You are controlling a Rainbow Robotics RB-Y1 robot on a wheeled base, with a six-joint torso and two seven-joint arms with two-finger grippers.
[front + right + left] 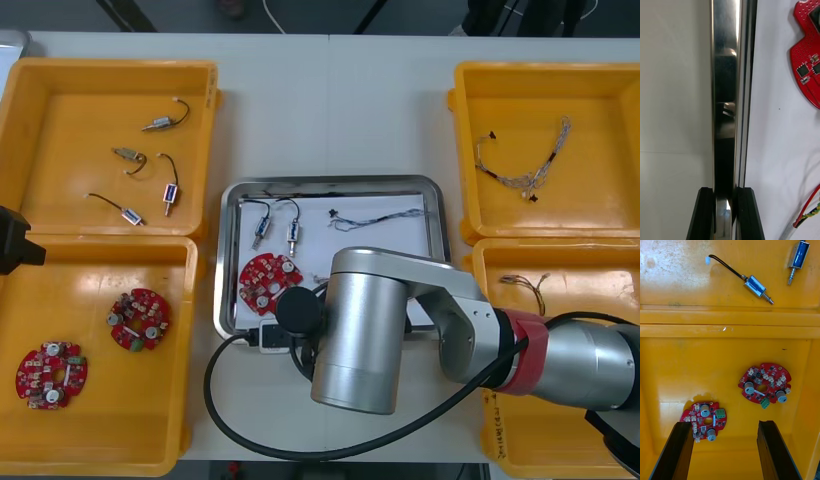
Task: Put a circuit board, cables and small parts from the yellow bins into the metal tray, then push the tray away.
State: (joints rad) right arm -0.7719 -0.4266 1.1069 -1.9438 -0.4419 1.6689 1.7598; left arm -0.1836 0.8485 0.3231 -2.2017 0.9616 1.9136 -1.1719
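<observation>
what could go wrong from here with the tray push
1. The right tool pinches only the thin near rim of the metal tray, so it may slip or twist when pushed.
2. The circuit board and cables lie loose inside and could slide.
The left tool hovers open over a yellow bin.

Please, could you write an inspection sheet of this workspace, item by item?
Surface: light table, four yellow bins at its sides.
Job's things: metal tray holds one circuit board and two small metal parts.
Clutter: nothing seen.
Grippers: right gripper, fingers shut on the tray's rim; left gripper open over two spare boards.
Cables: thin cable in tray; twisted cable in far right bin.
Surroundings: dark floor beyond the table's far edge.
</observation>
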